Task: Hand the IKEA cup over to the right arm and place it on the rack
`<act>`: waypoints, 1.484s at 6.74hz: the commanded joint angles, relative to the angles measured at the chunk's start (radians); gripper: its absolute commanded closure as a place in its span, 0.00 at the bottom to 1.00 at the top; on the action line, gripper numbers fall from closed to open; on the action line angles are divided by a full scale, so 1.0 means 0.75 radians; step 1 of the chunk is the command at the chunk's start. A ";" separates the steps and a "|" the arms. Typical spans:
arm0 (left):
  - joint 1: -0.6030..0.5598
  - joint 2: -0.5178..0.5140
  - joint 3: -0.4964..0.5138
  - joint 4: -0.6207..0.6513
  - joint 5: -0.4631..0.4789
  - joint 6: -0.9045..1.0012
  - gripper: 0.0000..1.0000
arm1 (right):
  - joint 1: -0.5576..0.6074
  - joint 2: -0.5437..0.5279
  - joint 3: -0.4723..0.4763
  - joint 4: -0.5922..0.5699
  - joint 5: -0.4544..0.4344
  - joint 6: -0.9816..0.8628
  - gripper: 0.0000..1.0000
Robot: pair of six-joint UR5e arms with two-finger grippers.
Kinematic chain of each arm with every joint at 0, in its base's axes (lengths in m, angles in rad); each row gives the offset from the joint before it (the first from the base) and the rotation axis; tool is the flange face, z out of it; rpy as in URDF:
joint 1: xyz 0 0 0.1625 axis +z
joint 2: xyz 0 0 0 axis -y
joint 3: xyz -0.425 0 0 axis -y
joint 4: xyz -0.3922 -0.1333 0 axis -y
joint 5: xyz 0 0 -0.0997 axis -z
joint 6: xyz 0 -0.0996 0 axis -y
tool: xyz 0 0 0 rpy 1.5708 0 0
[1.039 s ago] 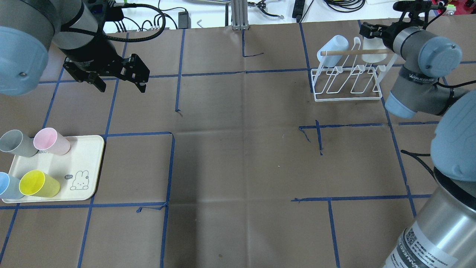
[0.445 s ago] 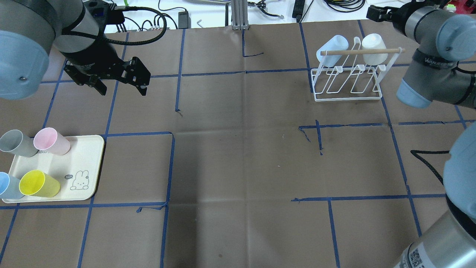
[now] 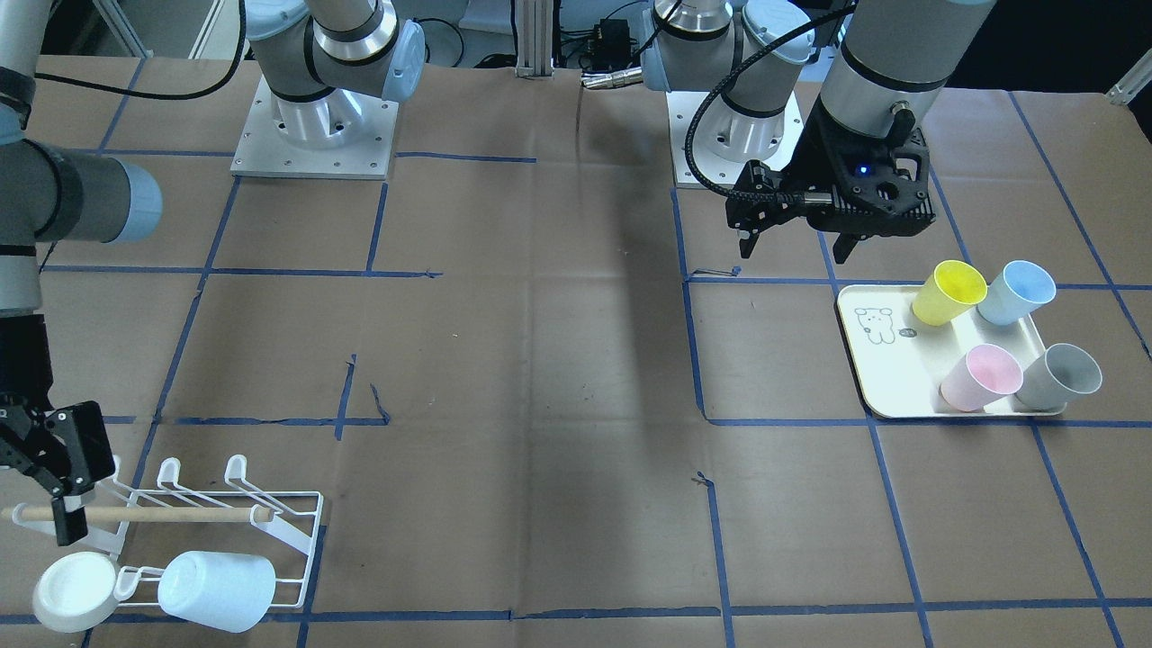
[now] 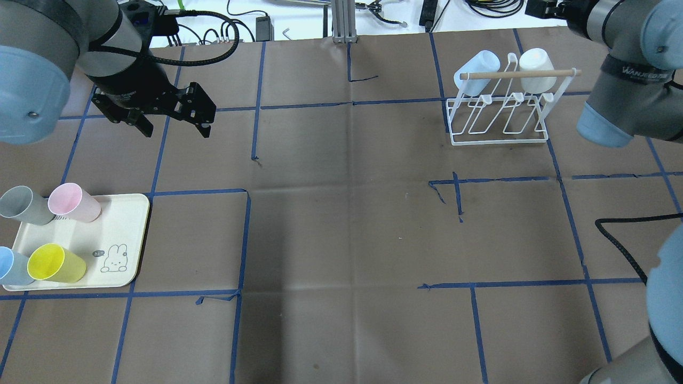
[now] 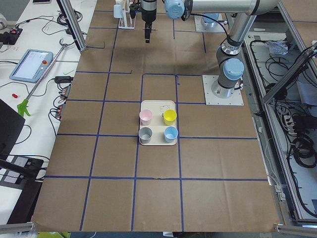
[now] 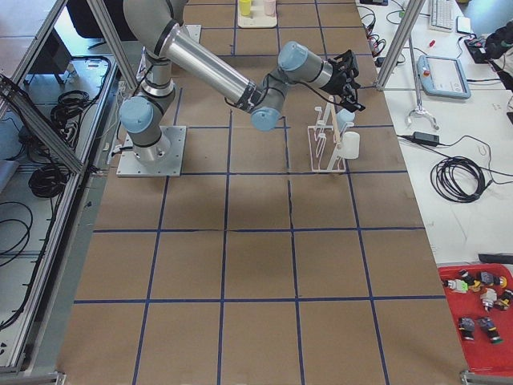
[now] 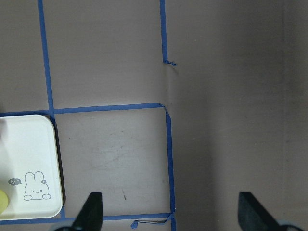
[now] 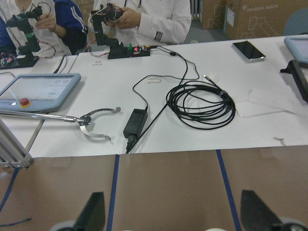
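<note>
Right gripper (image 8: 174, 214): drawn back and up from the rack (image 4: 499, 142) over the last second; fingers spread wide, empty.
White cup (image 4: 534, 66): plain, tapered, tilted upside down on the rack's far right-hand peg, beside a pale blue cup (image 4: 477, 72).
Left gripper (image 4: 175, 125): spread, empty, beyond the tray (image 4: 125, 234).

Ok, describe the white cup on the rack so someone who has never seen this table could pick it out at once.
On the brown-papered table, look to the far corner on the robot's right, where a white wire rack with a wooden dowel stands. Two cups sit on its far pegs; it is the white cup at the right end, not the pale blue cup beside it.
</note>
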 commanded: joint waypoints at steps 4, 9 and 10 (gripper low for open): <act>-0.002 -0.003 0.005 -0.002 0.000 0.000 0.01 | 0.215 -0.313 -0.012 0.990 -0.143 0.007 0.00; 0.000 -0.003 0.005 -0.002 0.000 0.000 0.01 | 0.362 -0.451 -0.281 1.846 -0.338 0.339 0.00; -0.002 -0.003 0.005 -0.002 0.000 0.000 0.01 | 0.421 -0.500 -0.267 1.865 -0.356 0.352 0.00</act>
